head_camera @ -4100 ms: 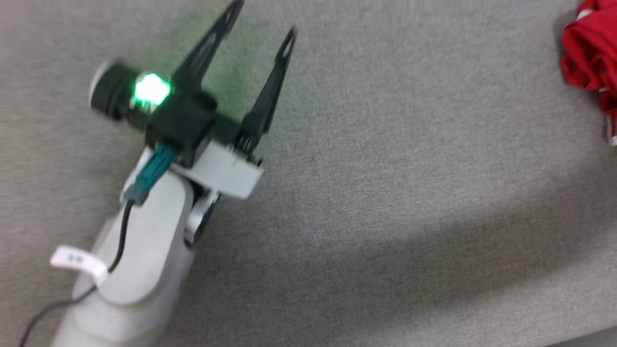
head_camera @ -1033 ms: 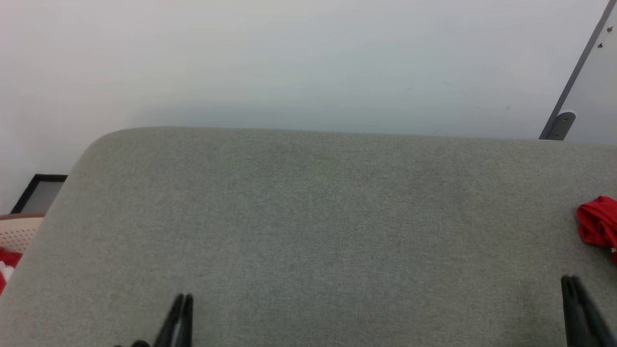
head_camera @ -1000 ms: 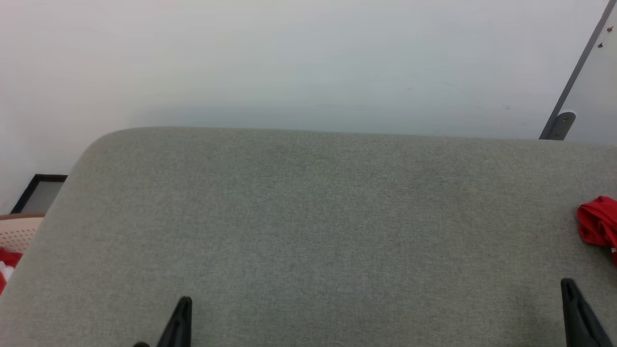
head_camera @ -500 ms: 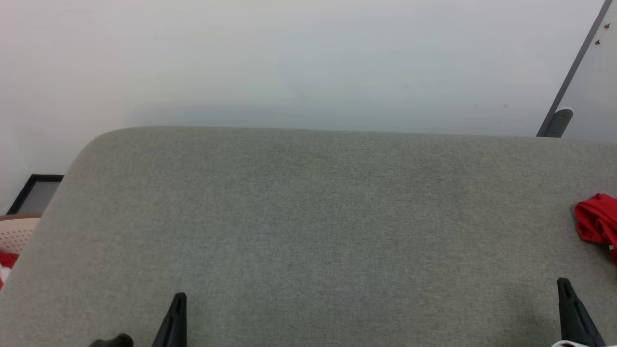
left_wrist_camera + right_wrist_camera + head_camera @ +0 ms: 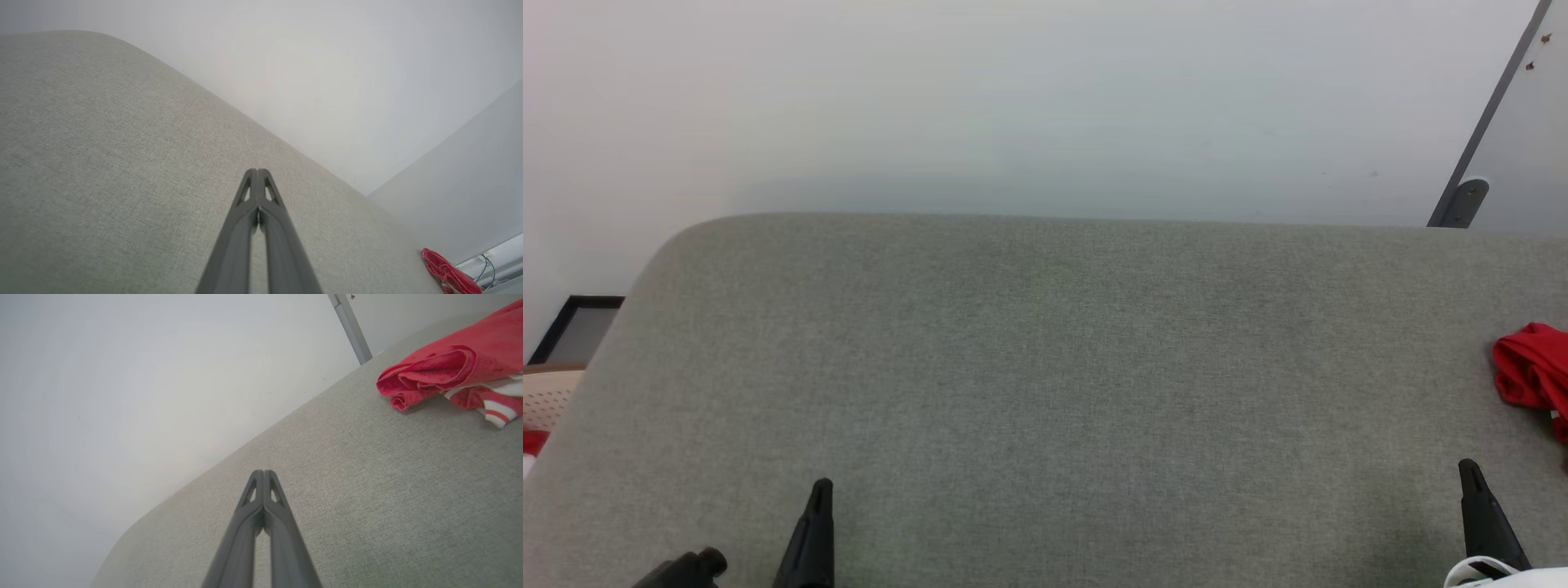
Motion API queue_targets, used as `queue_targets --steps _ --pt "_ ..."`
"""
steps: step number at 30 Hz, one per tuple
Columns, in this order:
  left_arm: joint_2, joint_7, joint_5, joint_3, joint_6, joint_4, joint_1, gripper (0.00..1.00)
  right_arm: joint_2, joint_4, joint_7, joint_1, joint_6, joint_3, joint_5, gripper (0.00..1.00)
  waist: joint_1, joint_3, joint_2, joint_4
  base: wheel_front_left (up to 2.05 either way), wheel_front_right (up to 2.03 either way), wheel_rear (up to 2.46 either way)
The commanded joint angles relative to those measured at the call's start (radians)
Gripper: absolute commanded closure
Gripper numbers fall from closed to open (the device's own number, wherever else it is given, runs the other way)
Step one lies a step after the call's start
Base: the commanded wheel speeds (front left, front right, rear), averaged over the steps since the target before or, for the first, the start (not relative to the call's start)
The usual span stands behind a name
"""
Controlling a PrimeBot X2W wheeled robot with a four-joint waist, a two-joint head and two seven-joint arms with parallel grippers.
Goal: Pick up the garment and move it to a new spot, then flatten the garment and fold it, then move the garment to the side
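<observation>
The crumpled red jersey (image 5: 1531, 371) lies on the grey bench (image 5: 1045, 367). The right gripper (image 5: 264, 475) hovers near it, the left gripper (image 5: 258, 175) well apart. Both pairs of fingers are pressed together, empty.

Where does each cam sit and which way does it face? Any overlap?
Head view: on the head, facing forward and down across the grey fabric surface to a pale wall; left gripper lower left, right gripper lower right.
Left wrist view: on the left wrist, facing along its shut fingers over the surface.
Right wrist view: on the right wrist, along its shut fingers, toward the crumpled red garment with striped trim.
Shared: all three show the surface and the garment.
</observation>
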Motion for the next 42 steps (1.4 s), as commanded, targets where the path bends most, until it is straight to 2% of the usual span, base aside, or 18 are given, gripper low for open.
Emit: queue_targets --steps 1,20,42 --pt "0.005 0.005 -0.033 0.005 -0.001 -0.009 -0.025 1.00 -0.002 -0.008 0.006 -0.025 0.000 -0.007 0.030 1.00 0.0000 0.000 -0.0001 -0.001 0.00 0.00 0.00" --pt "0.000 0.066 -0.286 0.019 -0.001 0.022 -0.076 1.00 0.026 0.018 0.068 -0.071 -0.001 -0.014 0.240 1.00 0.0000 0.008 -0.0001 -0.011 0.00 0.00 0.00" --pt "-0.009 0.128 -0.522 0.037 -0.002 0.053 -0.126 1.00 0.054 0.044 0.126 -0.111 -0.001 -0.022 0.440 1.00 0.0000 0.016 -0.0001 -0.023 0.00 0.00 0.00"
